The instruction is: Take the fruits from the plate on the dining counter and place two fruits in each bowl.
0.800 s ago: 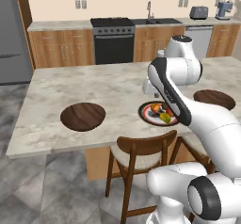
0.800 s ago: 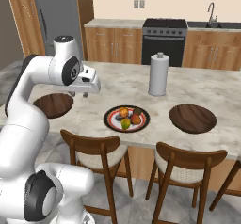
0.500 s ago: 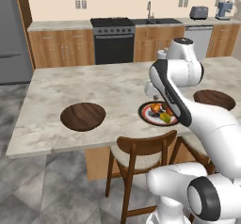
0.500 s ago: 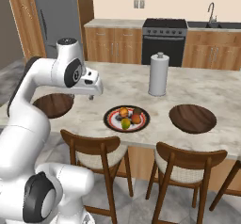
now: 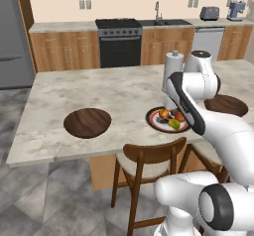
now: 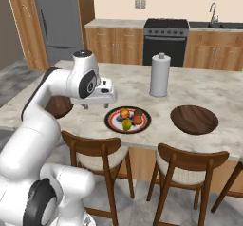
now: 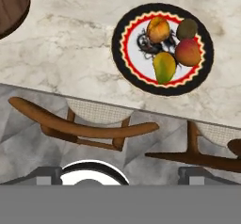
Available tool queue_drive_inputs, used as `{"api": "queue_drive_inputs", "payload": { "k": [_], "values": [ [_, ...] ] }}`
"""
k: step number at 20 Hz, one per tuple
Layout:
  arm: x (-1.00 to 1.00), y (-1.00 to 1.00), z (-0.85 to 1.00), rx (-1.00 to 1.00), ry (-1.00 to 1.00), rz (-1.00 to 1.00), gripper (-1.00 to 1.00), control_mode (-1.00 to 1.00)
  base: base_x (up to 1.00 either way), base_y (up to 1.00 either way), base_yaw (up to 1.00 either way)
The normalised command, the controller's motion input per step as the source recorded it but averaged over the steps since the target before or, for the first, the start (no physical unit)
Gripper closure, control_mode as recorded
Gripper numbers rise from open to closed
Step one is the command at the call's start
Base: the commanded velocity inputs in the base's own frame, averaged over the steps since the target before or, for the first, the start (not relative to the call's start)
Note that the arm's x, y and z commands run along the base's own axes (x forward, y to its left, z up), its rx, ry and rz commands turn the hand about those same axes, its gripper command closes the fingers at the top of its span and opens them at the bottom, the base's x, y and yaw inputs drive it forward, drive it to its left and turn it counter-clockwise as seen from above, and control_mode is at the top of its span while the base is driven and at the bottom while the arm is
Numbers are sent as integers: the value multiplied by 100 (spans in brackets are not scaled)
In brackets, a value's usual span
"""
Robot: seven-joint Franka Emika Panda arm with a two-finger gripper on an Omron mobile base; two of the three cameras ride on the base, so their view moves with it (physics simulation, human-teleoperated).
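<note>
The plate (image 7: pixel 120 44) lies on the dining counter (image 7: pixel 70 53) near its front edge, holding four fruits: orange (image 7: pixel 158 29), brown (image 7: pixel 187 28), red (image 7: pixel 188 52) and yellow-green (image 7: pixel 164 67). In the right base view my gripper (image 6: pixel 98 106) hangs open and empty above the counter, just left of the plate (image 6: pixel 112 121) and pointing down. Its fingertips (image 7: pixel 46 173) stand wide apart in the hand view. One bowl (image 6: pixel 194 119) sits right of the plate. The other bowl (image 6: pixel 58 107) is partly behind my arm. In the left base view the bowls (image 5: pixel 88 122) (image 5: pixel 226 104) flank the plate (image 5: pixel 152 119).
A tall paper towel roll (image 6: pixel 160 75) stands on the counter behind the plate. Wooden chairs (image 7: pixel 80 124) (image 6: pixel 190 161) are tucked under the front edge. Cabinets, a stove (image 5: pixel 118 41) and a sink line the far wall.
My gripper has drifted right and slightly down toward the plate, still open. Fruits, plate and bowls have not moved.
</note>
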Motion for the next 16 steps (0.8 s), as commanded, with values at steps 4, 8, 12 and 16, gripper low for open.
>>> {"api": "queue_drive_inputs", "payload": {
  "k": [4,8,12,16],
  "values": [
    [41,-35,-21,0,2,31,-100,-100,0,0,0],
    [55,-18,-18,0,13,36,-100,-100,0,0,0],
    [57,-7,-24,-1,14,32,-100,-100,0,0,0],
    [61,0,-22,-2,13,17,-100,-100,0,0,0]
  ]
}}
